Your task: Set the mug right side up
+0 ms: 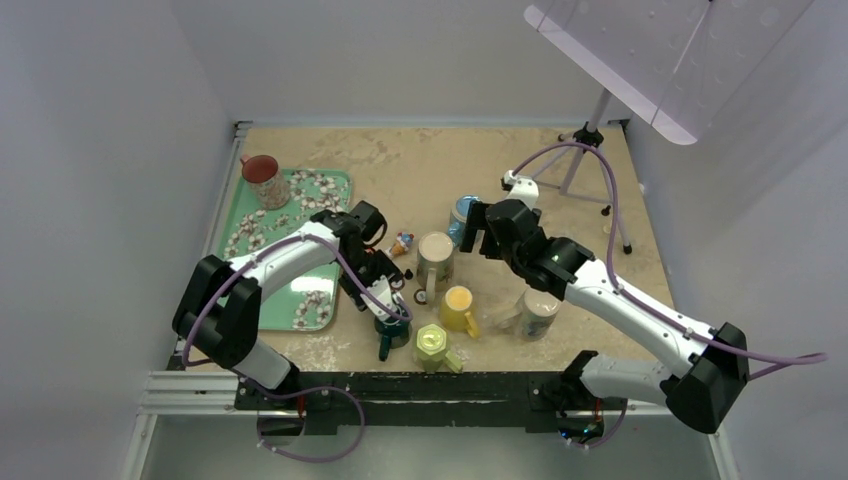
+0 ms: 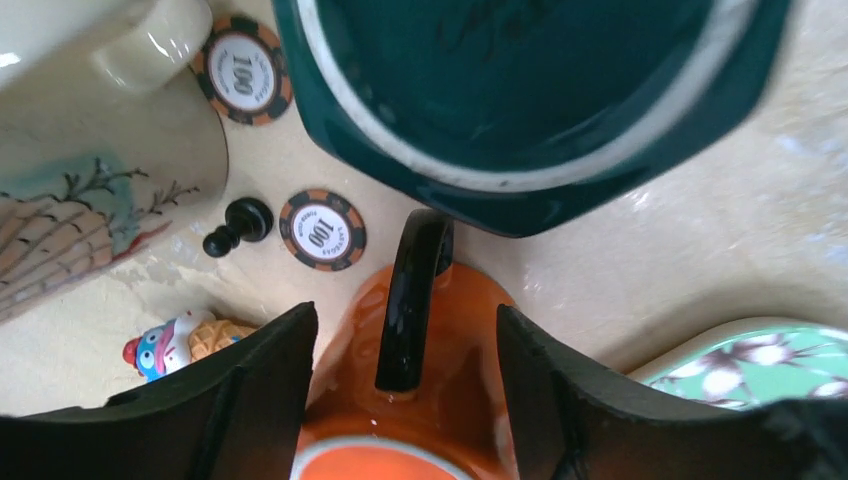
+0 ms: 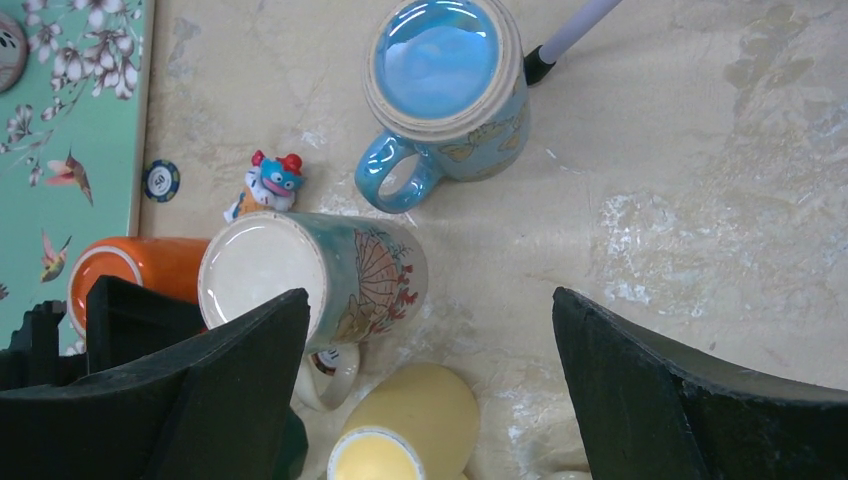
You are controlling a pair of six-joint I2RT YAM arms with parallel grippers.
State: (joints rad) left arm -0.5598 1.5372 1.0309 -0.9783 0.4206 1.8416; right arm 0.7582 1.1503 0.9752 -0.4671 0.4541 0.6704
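the left gripper [image 2: 403,312] is around the orange mug [image 2: 465,350] near the middle of a crowded table [image 3: 700,200], with the job of setting it right side up not yet done as far as the views show. in the left wrist view the mug fills the space between the two black fingers [image 2: 255,400]. its flanks meet their inner faces on both sides with no gap showing, though whether the hold is made yet, and how firm it is, cannot be told. the black handle [image 2: 410,280] faces the camera and runs down the middle between the fingers. the end nearest the camera is an orange disc ringed in white, which looks more like the foot than the mouth. by that reading the mug is upside down or tipped over, and the turn and the set-down are both to come. whether it rests on the table or is raised off it cannot be told. the mug is just beside the edge of the flowered green tray [image 2: 760,365], with a dark green mug [image 2: 520,90] close ahead of the fingertips and a crane-painted mug [image 3: 320,275] just beside it on the far side from the tray. poker chips [image 2: 322,232], a black pawn [image 2: 236,226] and a small toy figure [image 2: 165,345] lie near. the right gripper [image 3: 430,300] hangs above the cluster with its fingers spread wide and nothing between them, and a blue mug [image 3: 440,70] and a yellow mug [image 3: 400,430] stand below it.
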